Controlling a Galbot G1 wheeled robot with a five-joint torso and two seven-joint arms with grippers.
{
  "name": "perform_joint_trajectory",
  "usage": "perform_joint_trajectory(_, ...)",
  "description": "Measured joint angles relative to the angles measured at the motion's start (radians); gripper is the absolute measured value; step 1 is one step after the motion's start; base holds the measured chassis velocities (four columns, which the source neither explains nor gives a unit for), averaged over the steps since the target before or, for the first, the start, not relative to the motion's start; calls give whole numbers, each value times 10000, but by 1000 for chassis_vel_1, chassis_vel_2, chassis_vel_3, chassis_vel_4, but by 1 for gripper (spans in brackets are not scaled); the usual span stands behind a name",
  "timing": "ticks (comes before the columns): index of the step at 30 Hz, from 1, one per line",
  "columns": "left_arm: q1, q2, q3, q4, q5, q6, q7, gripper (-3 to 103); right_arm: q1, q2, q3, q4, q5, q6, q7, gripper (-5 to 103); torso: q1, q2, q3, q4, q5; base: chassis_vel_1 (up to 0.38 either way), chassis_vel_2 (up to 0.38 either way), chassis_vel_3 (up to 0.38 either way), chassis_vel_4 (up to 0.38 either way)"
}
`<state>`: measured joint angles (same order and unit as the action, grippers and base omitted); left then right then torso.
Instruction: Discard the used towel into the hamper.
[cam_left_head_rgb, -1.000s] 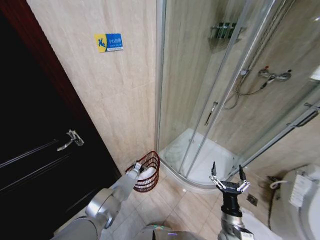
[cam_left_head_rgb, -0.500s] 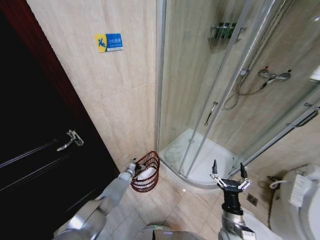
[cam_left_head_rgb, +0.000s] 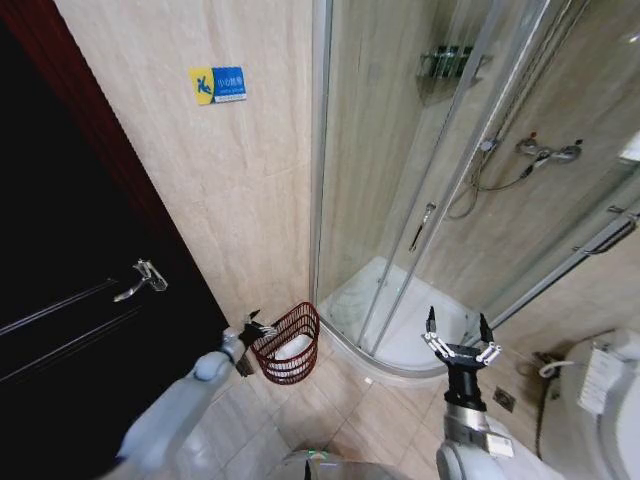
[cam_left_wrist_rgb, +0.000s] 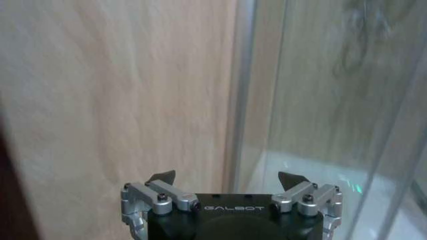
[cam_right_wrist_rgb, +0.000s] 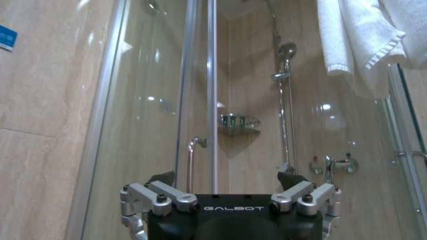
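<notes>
The left gripper (cam_left_head_rgb: 253, 328) is seen spread wide and empty, held just beside the rim of the hamper (cam_left_head_rgb: 290, 345), on its door side. The hamper is placed on the floor between the tiled wall (cam_left_head_rgb: 225, 190) and the shower enclosure (cam_left_head_rgb: 400, 200), with a white towel (cam_left_head_rgb: 291, 349) lying inside. The discard is judged complete; the arm should be drawn clear without catching the rim. The right gripper (cam_left_head_rgb: 458, 342) is held upright near the shower tray, wide open and empty.
</notes>
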<state>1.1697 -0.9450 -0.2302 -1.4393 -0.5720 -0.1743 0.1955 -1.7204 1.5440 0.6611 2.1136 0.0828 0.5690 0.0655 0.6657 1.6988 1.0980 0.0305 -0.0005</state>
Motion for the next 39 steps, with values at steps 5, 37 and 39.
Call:
perform_joint_trajectory(5,879,-174,-1246,-1178,545,-185,-498,100,-18,-15,124,118,58,-225,72,100,1,0,0,-4,0,0,0,0,0)
perform_joint_trajectory(37,5899,-3091,-5440,-8334,1349,1819,-2789,100,-317,-14,96,779,193,-1116,377,100,1,1,1,-1,5,0,0,0,0)
perform_joint_trajectory(39,5933,-3102,-5362,-8334,1409,1809,-2719,100,-321,-20,97,870,207,-1156,375,100,1,1,1,-1,5,0,0,0,0)
